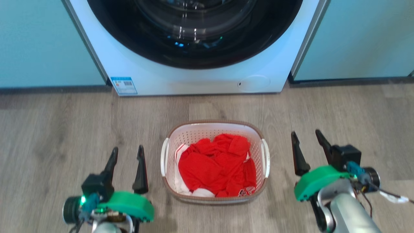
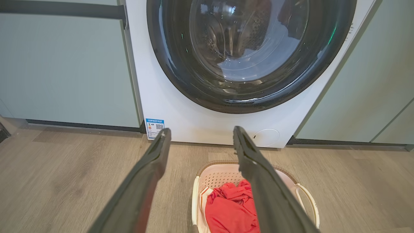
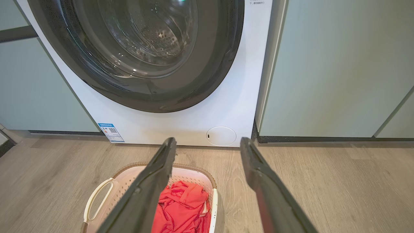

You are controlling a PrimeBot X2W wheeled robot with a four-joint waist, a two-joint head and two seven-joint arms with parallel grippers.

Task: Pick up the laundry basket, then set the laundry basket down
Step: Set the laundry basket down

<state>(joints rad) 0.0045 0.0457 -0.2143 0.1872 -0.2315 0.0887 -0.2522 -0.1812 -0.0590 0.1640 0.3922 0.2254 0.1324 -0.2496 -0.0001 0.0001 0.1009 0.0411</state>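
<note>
The laundry basket stands on the wood floor in front of the washer: white perforated sides, brown rim, two white side handles, red clothes inside. Both wrist views catch it low in frame, as the basket and the basket. My left gripper hangs open to the basket's left, apart from its handle. To the basket's right, my right gripper is open too, clear of the other handle. Nothing sits between either pair of fingers.
A white front-loading washer with a dark round door rises just behind the basket. Pale teal cabinet fronts flank it on both sides. Bare wood floor spreads left and right of the basket.
</note>
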